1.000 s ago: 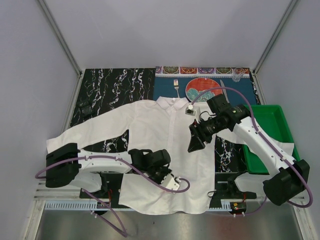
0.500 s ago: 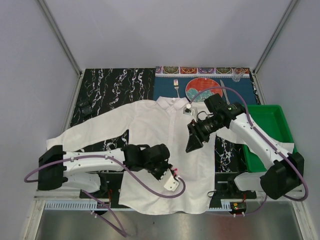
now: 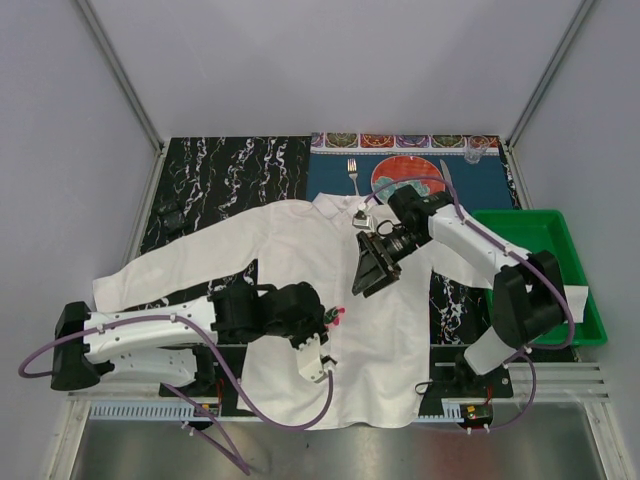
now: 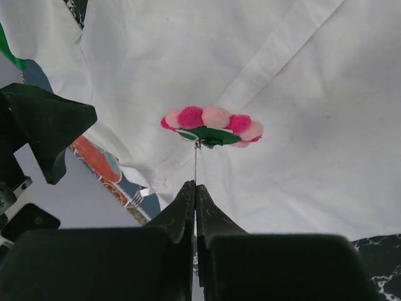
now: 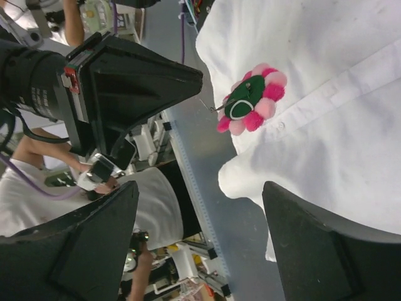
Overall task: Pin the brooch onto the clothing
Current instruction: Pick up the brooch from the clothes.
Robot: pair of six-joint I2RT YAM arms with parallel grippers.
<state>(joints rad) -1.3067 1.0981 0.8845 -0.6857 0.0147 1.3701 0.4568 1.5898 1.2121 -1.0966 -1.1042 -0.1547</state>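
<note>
Clearly, our left gripper (image 4: 195,188), closed tight, holds the brooch (image 4: 212,125) by its pin, just beyond the tips, over the shirt (image 4: 301,94) placket edge. Our right gripper (image 5: 200,188) slopes downward, wide open and empty, apart from it.

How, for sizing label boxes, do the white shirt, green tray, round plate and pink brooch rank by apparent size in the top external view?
1. White long-sleeved collared shirt
2. Green plastic tray
3. Round red-and-teal plate, partly hidden by the right arm
4. Pink flower-shaped brooch, clearly smallest
</note>
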